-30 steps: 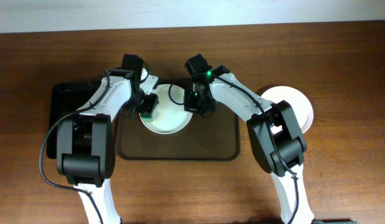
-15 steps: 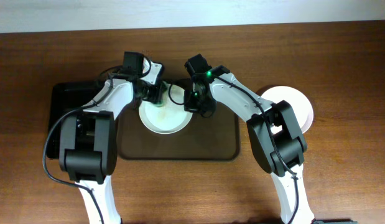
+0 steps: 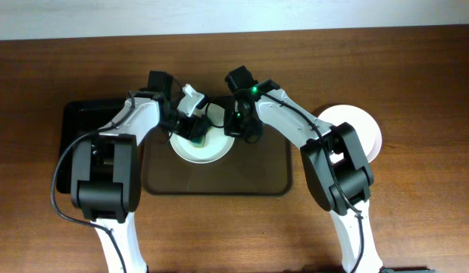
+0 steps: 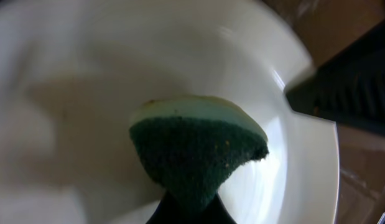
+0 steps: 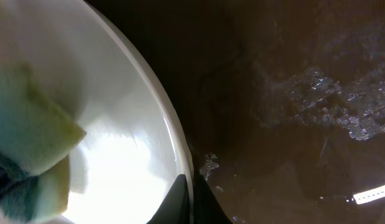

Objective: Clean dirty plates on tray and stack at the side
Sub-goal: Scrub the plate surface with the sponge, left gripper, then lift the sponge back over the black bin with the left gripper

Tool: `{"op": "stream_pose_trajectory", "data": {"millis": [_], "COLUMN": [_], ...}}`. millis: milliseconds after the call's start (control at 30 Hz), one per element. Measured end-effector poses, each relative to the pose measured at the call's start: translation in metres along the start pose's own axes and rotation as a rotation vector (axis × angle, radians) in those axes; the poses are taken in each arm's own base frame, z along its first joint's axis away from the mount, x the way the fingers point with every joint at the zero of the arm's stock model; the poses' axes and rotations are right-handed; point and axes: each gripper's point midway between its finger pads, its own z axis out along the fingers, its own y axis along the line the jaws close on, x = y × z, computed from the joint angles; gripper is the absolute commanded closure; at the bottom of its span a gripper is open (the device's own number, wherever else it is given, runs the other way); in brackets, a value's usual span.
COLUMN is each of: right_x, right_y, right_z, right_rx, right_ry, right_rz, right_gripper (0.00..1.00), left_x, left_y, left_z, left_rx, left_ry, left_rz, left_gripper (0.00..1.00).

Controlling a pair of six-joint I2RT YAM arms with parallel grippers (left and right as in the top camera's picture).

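A white plate (image 3: 204, 150) lies on the brown tray (image 3: 257, 178). My left gripper (image 3: 195, 130) is shut on a green and yellow sponge (image 4: 198, 149) and presses it onto the plate's inside (image 4: 86, 124). My right gripper (image 3: 236, 129) is shut on the plate's right rim (image 5: 180, 168), one finger on each side of the rim. The sponge also shows in the right wrist view (image 5: 30, 149). A stack of white plates (image 3: 363, 125) stands on the table to the right of the tray.
A smaller black tray (image 3: 71, 129) lies left of the brown tray. The brown tray's floor (image 5: 292, 93) is wet, with droplets and smears. The wooden table (image 3: 416, 212) runs all around, with a white wall edge at the back.
My left gripper has swept the sponge from the plate's left edge up and to the right, then back down into the plate's middle. The right gripper has stayed on the rim.
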Motion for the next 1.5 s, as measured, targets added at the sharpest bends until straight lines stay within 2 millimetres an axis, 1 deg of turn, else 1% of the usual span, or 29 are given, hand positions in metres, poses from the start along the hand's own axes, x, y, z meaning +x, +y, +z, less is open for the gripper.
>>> {"op": "stream_pose_trajectory", "data": {"millis": [33, 100, 133, 233, 300, 367, 433, 467, 500, 567, 633, 667, 733, 867, 933, 1000, 1067, 1133, 1200, 1267, 1300, 1400, 1433, 1500], "right_x": [0.0, 0.0, 0.0, 0.0, 0.0, -0.001, -0.001, 0.0, 0.0, 0.001, 0.002, 0.002, 0.002, 0.001, 0.0, 0.0, 0.001, 0.001, 0.001, 0.001, 0.001, 0.001, 0.001, 0.001], "right_y": [0.0, 0.0, 0.0, 0.0, 0.0, 0.0, 0.001, 0.001, 0.001, 0.003, 0.004, 0.004, 0.004, 0.004, 0.005, 0.005, 0.003, 0.002, 0.002, 0.002, 0.002, 0.002, 0.002, 0.002], "right_z": [0.0, 0.0, 0.0, 0.0, 0.0, 0.0, 0.0, 0.0, 0.0, 0.001, 0.001, 0.001, 0.001, 0.001, 0.001, 0.001, 0.001, 0.001, 0.001, 0.001, 0.001, 0.001, 0.001, 0.001], "right_rx": [0.0, 0.0, 0.0, 0.0, 0.0, -0.002, -0.004, -0.005, -0.006, -0.013, -0.013, -0.013, -0.013, -0.015, -0.019, -0.016, -0.01, -0.006, -0.007, -0.007, -0.007, -0.007, -0.007, -0.007], "right_ry": [0.0, -0.001, 0.0, 0.0, 0.0, -0.003, -0.002, -0.001, 0.0, 0.007, 0.008, 0.008, 0.009, 0.006, -0.002, -0.002, 0.003, 0.004, 0.004, 0.004, 0.004, 0.004, 0.004, 0.004], "right_rz": [0.0, -0.001, 0.0, 0.0, 0.0, -0.001, -0.001, -0.002, -0.002, -0.003, -0.005, -0.005, -0.006, -0.009, -0.004, 0.0, 0.004, 0.006, 0.005, 0.005, 0.004, 0.005, 0.005, 0.004], "right_gripper": [0.96, 0.96, 0.96, 0.96, 0.96, 0.96, 0.96, 0.96, 0.96, 0.96, 0.96, 0.96, 0.96, 0.96, 0.96, 0.96, 0.96, 0.96, 0.96, 0.96, 0.96, 0.96, 0.96, 0.96], "left_x": [-0.009, -0.019, -0.028, -0.037, -0.036, -0.025, -0.007, 0.006, 0.014, 0.039, 0.046, 0.046, 0.04, -0.008, -0.031, -0.037, -0.034, -0.02, 0.003, 0.022, 0.031, 0.033, 0.031, 0.024], "left_y": [0.003, 0.011, 0.022, 0.041, 0.056, 0.062, 0.067, 0.066, 0.065, 0.056, 0.05, 0.049, 0.051, 0.068, 0.073, 0.067, 0.049, 0.023, -0.002, -0.02, -0.026, -0.022, -0.016, 0.005], "left_z": [0.002, 0.003, 0.002, -0.003, -0.01, -0.017, -0.026, -0.031, -0.033, -0.038, -0.038, -0.038, -0.036, -0.029, -0.023, -0.017, -0.01, -0.003, 0.001, 0.001, 0.0, -0.001, -0.002, -0.007], "left_rx": [-0.005, -0.047, -0.11, -0.225, -0.323, -0.398, -0.471, -0.499, -0.505, -0.505, -0.471, -0.459, -0.445, -0.458, -0.451, -0.402, -0.264, -0.122, 0.001, 0.082, 0.106, 0.073, 0.008, -0.138], "left_ry": [-0.04, -0.076, -0.104, -0.129, -0.118, -0.073, -0.003, 0.049, 0.083, 0.19, 0.223, 0.223, 0.19, -0.016, -0.11, -0.134, -0.12, -0.063, 0.021, 0.092, 0.123, 0.137, 0.145, 0.127], "left_rz": [0.014, 0.0, -0.028, -0.084, -0.148, -0.218, -0.286, -0.318, -0.332, -0.375, -0.368, -0.362, -0.345, -0.256, -0.211, -0.184, -0.14, -0.111, -0.092, -0.089, -0.086, -0.123, -0.175, -0.253], "left_gripper": [1.0, 1.0, 1.0, 1.0, 1.0, 1.0, 1.0, 1.0, 1.0, 1.0, 1.0, 1.0, 1.0, 1.0, 1.0, 1.0, 1.0, 1.0, 1.0, 1.0, 1.0, 1.0, 1.0, 1.0]}}
